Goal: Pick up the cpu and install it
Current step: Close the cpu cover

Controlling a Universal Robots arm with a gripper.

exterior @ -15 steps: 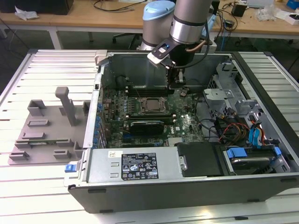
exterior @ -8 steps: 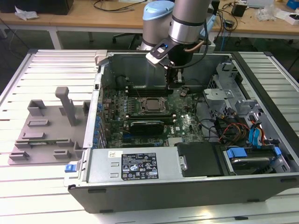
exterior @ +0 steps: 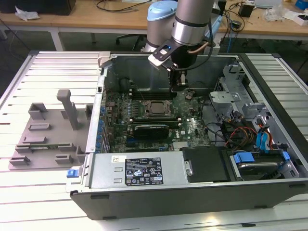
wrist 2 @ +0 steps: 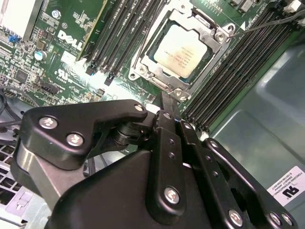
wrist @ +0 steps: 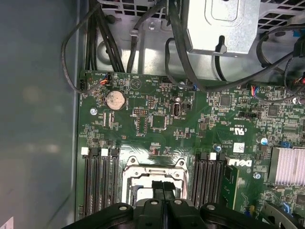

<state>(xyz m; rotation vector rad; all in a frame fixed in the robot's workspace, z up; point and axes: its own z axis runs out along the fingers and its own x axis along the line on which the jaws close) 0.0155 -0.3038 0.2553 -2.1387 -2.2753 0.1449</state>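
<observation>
The cpu, a small square chip with a pale silvery top, lies flat inside the metal-framed socket on the green motherboard. In the exterior view the cpu sits in the middle of the open computer case. My gripper hangs above the board, a little toward the back of the case from the socket. Its black fingers are pressed together, and in the first wrist view the fingers also meet with nothing between them. The gripper is shut and holds nothing.
A grey plastic tray with upright posts lies outside the case at the exterior view's left. Black memory slots flank the socket. Cables and a metal bracket crowd the case's edge. A finned heat sink stands nearby.
</observation>
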